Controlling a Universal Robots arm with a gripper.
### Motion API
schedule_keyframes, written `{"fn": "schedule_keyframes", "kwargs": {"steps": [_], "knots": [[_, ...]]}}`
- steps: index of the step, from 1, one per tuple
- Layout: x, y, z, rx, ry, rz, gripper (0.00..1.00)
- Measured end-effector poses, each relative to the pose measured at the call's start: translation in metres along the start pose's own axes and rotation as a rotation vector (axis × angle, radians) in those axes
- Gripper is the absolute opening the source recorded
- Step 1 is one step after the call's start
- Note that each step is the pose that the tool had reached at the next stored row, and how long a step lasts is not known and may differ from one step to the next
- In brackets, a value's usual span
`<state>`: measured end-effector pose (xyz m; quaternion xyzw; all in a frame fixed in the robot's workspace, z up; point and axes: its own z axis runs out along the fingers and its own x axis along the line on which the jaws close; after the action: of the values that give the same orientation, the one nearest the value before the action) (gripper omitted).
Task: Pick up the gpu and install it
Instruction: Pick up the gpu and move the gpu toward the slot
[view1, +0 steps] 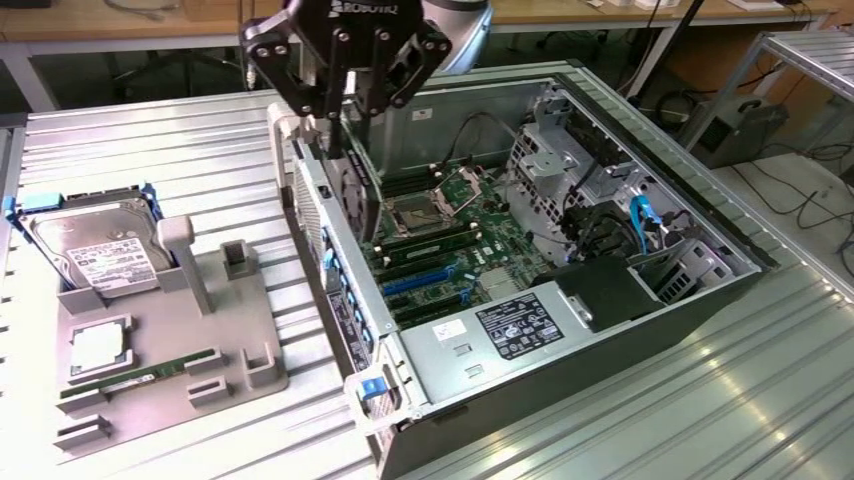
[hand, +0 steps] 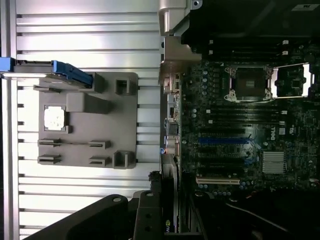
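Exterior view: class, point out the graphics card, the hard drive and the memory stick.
graphics card (view1: 354, 190), exterior view, black face.
hard drive (view1: 104, 262), exterior view, white label.
memory stick (view1: 140, 375), exterior view, green middle.

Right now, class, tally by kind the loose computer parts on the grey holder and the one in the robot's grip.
Hard drive: 1
Processor: 1
Memory stick: 1
gpu: 1
Total: 4
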<state>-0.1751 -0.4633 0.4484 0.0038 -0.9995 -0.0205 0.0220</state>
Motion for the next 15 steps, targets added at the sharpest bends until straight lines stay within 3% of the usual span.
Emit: {"fn": "schedule_keyframes", "kwargs": {"steps": [1,6,15], "knots": [[-0.004,0.0001,0.0006,0.0006,0.0001,0.000,0.26],[-0.045,0.0029,0.0104,0.0106,0.0007,0.001,0.26],[-0.087,0.0154,0.0256,0.0115,0.0027,0.001,0.26]]}}
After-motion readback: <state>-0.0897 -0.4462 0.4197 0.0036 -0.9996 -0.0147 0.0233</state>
